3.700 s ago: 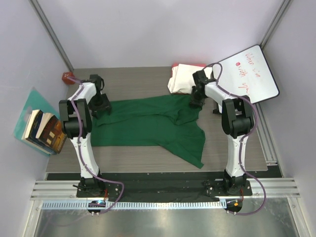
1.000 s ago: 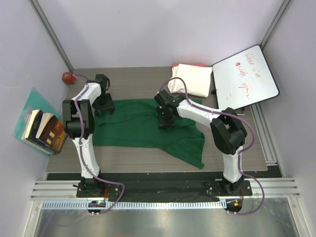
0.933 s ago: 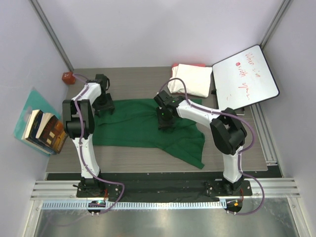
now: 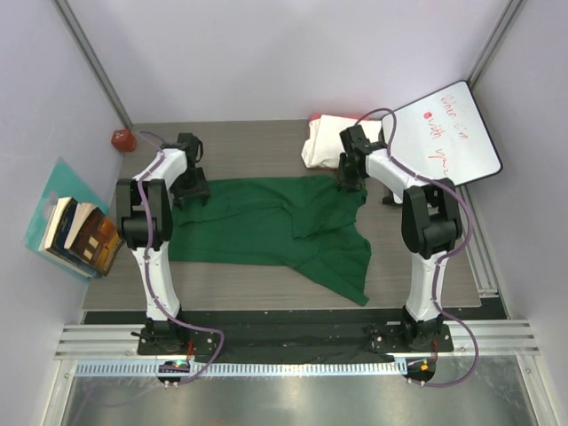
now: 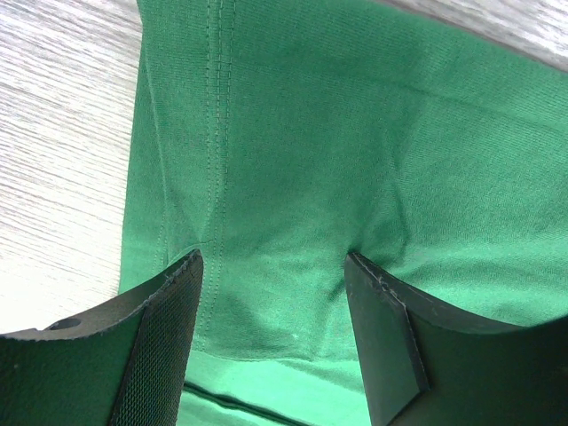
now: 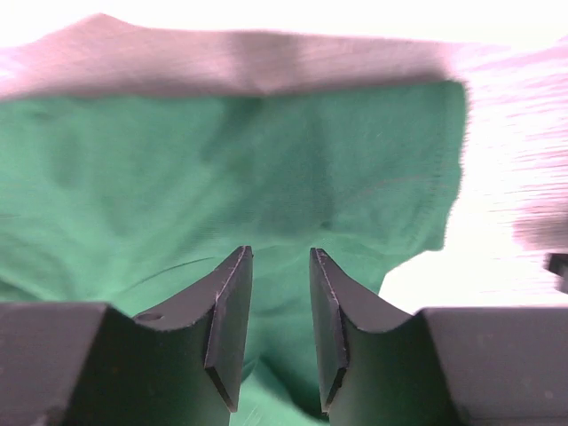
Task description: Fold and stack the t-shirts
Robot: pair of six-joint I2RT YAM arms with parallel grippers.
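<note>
The dark green t-shirt (image 4: pixel 257 226) lies spread flat across the middle of the table, with a flap hanging toward the front right. The cream-white folded bundle (image 4: pixel 321 142) sits at the back right, with a red-pink cloth edge (image 4: pixel 317 118) beneath it. My left gripper (image 4: pixel 191 188) is open wide just above the shirt's back left corner; its wrist view shows green cloth (image 5: pixel 355 151) between the fingers (image 5: pixel 160 337). My right gripper (image 4: pixel 349 182) is over the shirt's back right corner, beside the bundle. Its jaws (image 6: pixel 280 257) stand a narrow gap apart over green cloth (image 6: pixel 177 160).
A white whiteboard (image 4: pixel 444 133) with red writing leans at the back right, close to the right arm. Several books (image 4: pixel 75 232) on a teal sheet lie off the table's left side. A small red object (image 4: pixel 120 138) sits at the back left corner.
My right gripper has moved from the middle of the shirt back to its back right corner by the bundle. My left gripper has hardly moved.
</note>
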